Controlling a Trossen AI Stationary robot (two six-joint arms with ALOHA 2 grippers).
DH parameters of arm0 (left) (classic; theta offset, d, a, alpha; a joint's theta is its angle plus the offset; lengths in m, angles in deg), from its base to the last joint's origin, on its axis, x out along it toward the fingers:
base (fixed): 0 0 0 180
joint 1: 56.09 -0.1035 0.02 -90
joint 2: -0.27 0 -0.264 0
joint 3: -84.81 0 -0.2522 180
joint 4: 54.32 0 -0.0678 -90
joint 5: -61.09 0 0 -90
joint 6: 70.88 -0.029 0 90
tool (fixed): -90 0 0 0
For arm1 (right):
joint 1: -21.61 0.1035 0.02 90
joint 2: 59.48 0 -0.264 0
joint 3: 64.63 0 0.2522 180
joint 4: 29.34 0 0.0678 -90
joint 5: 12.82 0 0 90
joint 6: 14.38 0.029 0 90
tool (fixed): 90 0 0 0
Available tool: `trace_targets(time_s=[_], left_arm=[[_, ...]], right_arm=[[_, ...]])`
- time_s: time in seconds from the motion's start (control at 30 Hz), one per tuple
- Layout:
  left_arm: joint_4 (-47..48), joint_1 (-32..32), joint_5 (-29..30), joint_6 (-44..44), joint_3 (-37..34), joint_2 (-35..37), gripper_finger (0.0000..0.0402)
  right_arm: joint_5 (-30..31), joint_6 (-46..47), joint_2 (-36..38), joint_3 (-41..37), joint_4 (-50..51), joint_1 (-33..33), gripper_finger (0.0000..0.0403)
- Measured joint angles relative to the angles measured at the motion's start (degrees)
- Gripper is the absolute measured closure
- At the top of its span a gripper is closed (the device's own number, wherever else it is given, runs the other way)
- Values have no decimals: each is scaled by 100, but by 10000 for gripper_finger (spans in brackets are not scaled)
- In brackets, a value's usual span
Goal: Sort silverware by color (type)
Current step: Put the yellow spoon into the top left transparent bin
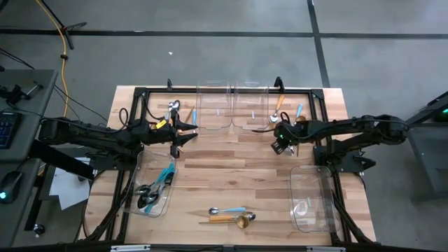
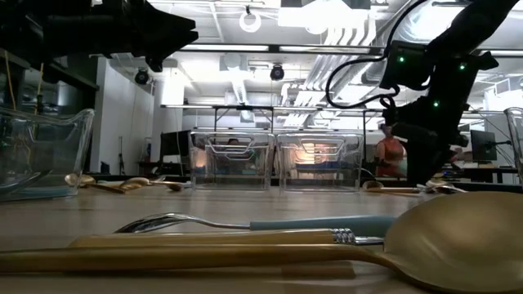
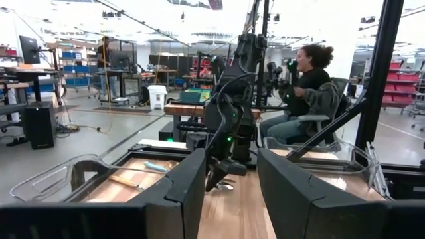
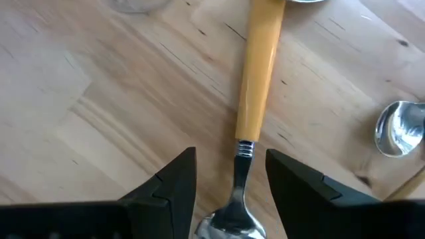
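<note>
Right gripper (image 4: 229,182) hangs open astride an orange-handled spoon (image 4: 255,79), handle pointing away, bowl between its fingers.

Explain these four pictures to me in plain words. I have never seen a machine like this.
It is a robot with two dark arms at a wooden table, each ending in a two-finger pincer. One picture looks straight down, one looks level across the tabletop, and two come from cameras on the wrists.

The left pincer hangs open above the table and holds nothing. The right pincer is open, pointing down over an orange-handled spoon that lies flat between its fingers, not gripped.

On the table lie clear bins and small cutlery. The left bin holds dark utensils with blue handles. A gold spoon and a blue-handled spoon lie near the front edge. A seated person shows in the room behind.
</note>
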Motion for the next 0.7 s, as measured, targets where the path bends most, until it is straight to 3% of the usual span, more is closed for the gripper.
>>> trace_targets(time_s=[0.7], left_arm=[[-9, 0, 2, 1, 0, 2, 273]], right_arm=[[-142, 116, -190, -306, -266, -394, 237]])
